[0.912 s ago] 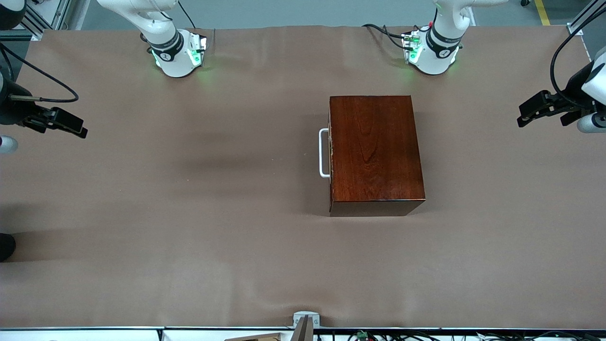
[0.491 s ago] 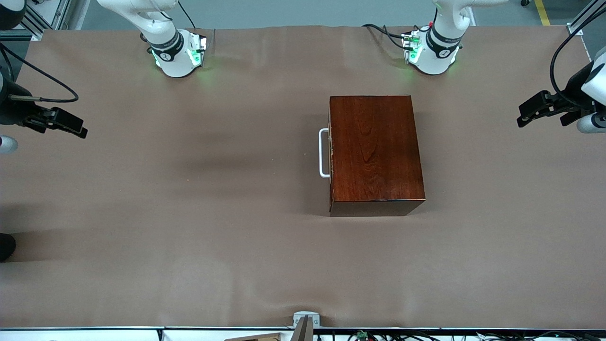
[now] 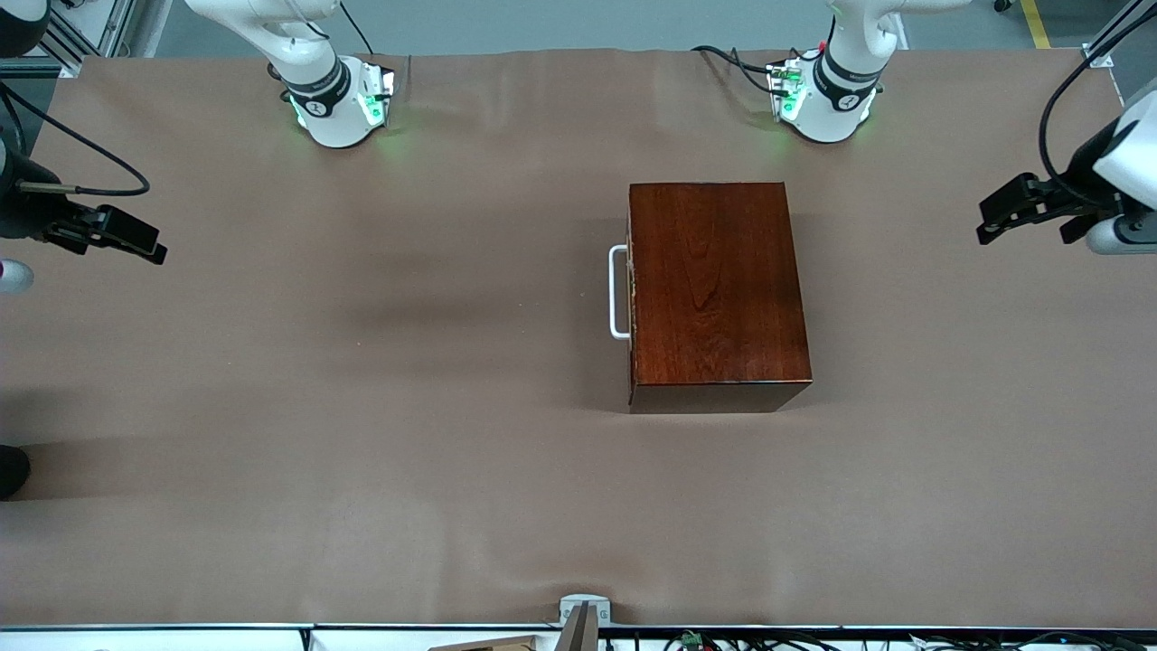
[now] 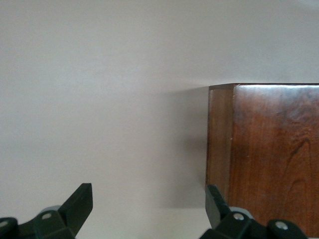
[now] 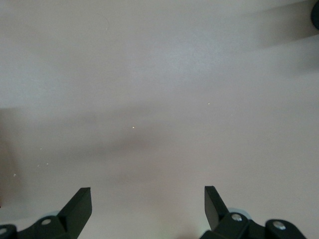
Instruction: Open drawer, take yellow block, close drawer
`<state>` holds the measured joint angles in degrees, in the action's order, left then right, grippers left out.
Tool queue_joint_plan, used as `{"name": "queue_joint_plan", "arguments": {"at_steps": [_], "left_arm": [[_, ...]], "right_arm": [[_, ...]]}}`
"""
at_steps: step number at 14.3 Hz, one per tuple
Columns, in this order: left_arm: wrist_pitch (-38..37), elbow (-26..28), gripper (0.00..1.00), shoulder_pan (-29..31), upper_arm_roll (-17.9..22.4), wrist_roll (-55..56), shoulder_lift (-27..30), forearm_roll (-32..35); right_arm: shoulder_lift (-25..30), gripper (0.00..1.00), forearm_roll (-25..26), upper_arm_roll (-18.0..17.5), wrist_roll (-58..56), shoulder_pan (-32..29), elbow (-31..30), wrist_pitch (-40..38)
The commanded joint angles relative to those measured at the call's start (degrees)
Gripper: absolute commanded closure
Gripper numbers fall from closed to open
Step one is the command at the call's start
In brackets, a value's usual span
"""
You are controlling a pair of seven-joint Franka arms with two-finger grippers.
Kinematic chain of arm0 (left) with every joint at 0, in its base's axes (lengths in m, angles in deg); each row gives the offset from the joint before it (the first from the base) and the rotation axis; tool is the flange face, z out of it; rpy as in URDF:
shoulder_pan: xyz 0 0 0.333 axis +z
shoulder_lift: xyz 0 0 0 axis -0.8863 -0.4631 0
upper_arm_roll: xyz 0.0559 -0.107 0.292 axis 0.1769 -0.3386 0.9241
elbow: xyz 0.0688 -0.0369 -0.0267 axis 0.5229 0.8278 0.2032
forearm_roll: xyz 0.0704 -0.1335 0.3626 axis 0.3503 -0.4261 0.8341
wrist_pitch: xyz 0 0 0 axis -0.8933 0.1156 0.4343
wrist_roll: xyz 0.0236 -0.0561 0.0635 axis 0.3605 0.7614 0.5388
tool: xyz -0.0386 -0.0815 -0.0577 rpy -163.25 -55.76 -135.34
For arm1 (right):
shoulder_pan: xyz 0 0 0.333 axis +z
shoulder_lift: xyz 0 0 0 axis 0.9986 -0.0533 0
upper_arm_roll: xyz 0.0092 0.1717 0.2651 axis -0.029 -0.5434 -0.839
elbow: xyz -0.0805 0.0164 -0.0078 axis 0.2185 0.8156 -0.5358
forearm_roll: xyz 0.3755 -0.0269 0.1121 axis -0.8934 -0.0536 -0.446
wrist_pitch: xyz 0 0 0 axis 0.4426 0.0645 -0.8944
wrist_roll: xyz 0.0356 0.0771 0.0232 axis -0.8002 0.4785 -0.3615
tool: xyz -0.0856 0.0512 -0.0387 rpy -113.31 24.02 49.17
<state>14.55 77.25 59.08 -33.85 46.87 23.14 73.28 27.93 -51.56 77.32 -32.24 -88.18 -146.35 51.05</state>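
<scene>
The glossy dark mahogany box (image 3: 714, 289) stands on the brown table nearer the left arm's end. Its drawer is shut; only the white U-shaped handle (image 3: 618, 292) shows, facing the right arm's end. The yellow block is out of view. My left gripper (image 3: 987, 221) is open and empty, up in the air over the table's edge at the left arm's end. In the left wrist view (image 4: 149, 204) the box (image 4: 269, 159) shows past one fingertip. My right gripper (image 3: 149, 246) is open and empty over the right arm's end; its wrist view (image 5: 148, 204) shows bare table.
The two arm bases (image 3: 339, 104) (image 3: 827, 99) stand along the table's edge farthest from the front camera. A small metal bracket (image 3: 583, 610) sits at the nearest edge. A dark object (image 3: 13, 470) pokes in at the right arm's end.
My left gripper has shifted slightly toward the box. The right arm, box and drawer have not moved.
</scene>
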Motion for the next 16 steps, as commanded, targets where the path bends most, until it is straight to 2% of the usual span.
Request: {"name": "queue_joint_plan", "arguments": {"at_steps": [1, 5, 8, 12, 16], "left_arm": [[-0.34, -4.8, 0.0, -1.41, -3.45, 4.3, -3.48, -0.26], [-0.78, -6.3, 0.0, -5.27, -10.58, 17.29, -4.98, -0.87], [-0.87, -9.01, 0.0, -12.37, -13.92, 29.76, -7.87, -1.14], [-0.17, -14.99, 0.0, -24.24, -14.28, 44.72, -15.95, -1.05], [7.9, -16.5, 0.0, -31.11, -13.58, 49.22, -23.25, -0.61]], "right_arm": [[0.3, 0.0, 0.42, -0.02, 1.02, 0.27, 0.2, 0.18], [0.3, 0.0, 0.42, -0.02, 1.02, 0.27, 0.2, 0.19], [0.3, 0.0, 0.42, 0.06, 1.02, 0.27, 0.2, 0.27], [0.21, 0.0, 0.42, -0.02, 1.02, 0.27, 0.2, 0.27], [0.21, 0.0, 0.42, -0.02, 1.02, 0.27, 0.2, 0.27]]}}
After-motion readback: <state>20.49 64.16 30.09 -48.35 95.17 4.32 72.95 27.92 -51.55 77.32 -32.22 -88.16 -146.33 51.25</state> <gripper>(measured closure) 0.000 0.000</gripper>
